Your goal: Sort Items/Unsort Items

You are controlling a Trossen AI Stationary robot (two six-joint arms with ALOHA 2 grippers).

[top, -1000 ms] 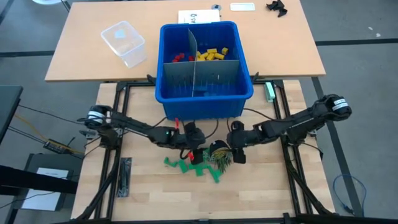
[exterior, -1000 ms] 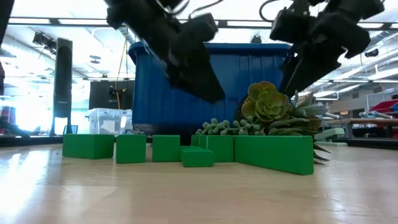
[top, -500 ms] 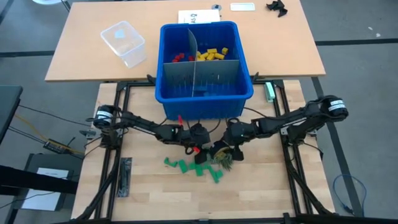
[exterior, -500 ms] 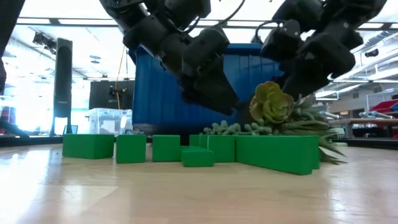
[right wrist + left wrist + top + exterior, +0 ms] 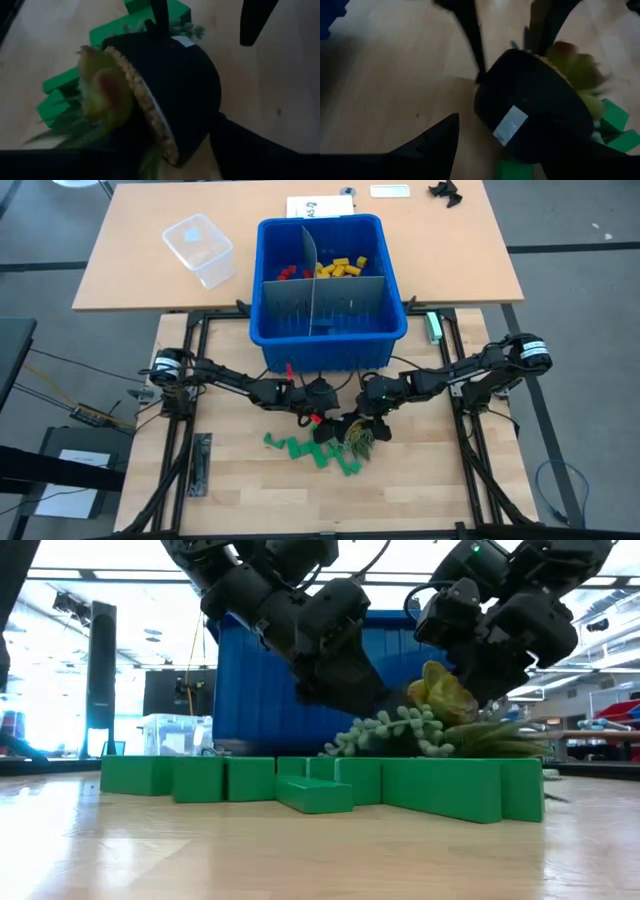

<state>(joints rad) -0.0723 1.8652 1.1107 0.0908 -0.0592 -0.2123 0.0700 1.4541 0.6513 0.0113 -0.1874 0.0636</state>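
Observation:
A small black pot (image 5: 352, 427) with a fake succulent (image 5: 445, 695) lies tipped among several green blocks (image 5: 303, 448) on the near table; the blocks stand in a row in the low view (image 5: 300, 780). My right gripper (image 5: 368, 420) comes from the right and is closing around the pot (image 5: 185, 85). My left gripper (image 5: 327, 422) comes from the left, open, at the pot's base (image 5: 530, 110). Red blocks (image 5: 290, 272) and yellow blocks (image 5: 340, 267) lie in the blue bin's far compartments. My left gripper touches the edge of the pot's base (image 5: 165, 40) with one fingertip (image 5: 159, 25), slanting down from the table's left. Its other finger (image 5: 437, 142) stands clear of the pot. My right gripper has the pot between its two fingers, slanting down from the table's right. One finger (image 5: 240, 145) lies on the pot's side wall (image 5: 212, 112); the succulent hides the other. The pot is tipped, mouth toward this gripper, base toward the left gripper. Whether it is clear of the table cannot be told.
The large blue bin (image 5: 395, 330) with grey slotted dividers (image 5: 320, 300) stands just beyond both grippers. A clear plastic container (image 5: 200, 248) sits on the far table, left. Bare wood lies near the front edge.
My right gripper has gone toward the table's left and closed in on the pot. The pot has tipped over further, its plant leaning right and its trailing stems risen. My left gripper has come in lower at the pot's base. Some green blocks have shifted.

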